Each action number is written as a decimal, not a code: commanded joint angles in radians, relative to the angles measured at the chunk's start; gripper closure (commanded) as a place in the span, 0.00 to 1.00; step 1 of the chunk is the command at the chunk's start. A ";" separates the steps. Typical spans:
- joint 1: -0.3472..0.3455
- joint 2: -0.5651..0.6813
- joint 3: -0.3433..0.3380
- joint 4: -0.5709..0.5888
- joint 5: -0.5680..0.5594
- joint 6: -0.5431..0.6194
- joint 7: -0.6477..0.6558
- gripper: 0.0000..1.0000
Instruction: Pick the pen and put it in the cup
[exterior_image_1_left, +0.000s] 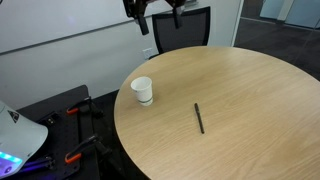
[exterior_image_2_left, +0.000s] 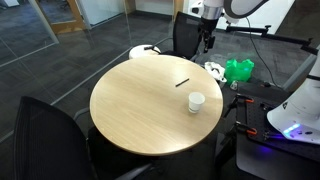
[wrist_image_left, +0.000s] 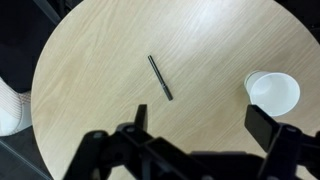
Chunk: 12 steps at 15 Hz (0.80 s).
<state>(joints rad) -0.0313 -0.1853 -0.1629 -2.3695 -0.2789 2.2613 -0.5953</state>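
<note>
Arm raised, gripper (wrist_image_left: 200, 120) pointing down above the table (wrist_image_left: 95, 60). Jaws wide apart, holding nothing; pen (wrist_image_left: 160, 77) and cup (wrist_image_left: 272, 93) lie below, untouched.

Table (exterior_image_1_left: 250, 100): round top, bare wood all around the flat-lying pen (exterior_image_1_left: 199, 117); open from above.
Cup (exterior_image_1_left: 143, 91): sole upright obstacle on top, at edge, well apart from pen.
Chair (exterior_image_1_left: 180, 30): backrest rises behind far edge.
</note>
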 joint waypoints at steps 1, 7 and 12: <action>-0.019 0.089 -0.009 0.024 0.008 0.092 -0.100 0.00; -0.075 0.242 -0.016 0.070 0.066 0.207 -0.296 0.00; -0.130 0.364 0.007 0.118 0.134 0.281 -0.447 0.00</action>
<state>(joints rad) -0.1278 0.1072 -0.1779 -2.3018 -0.1902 2.5121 -0.9664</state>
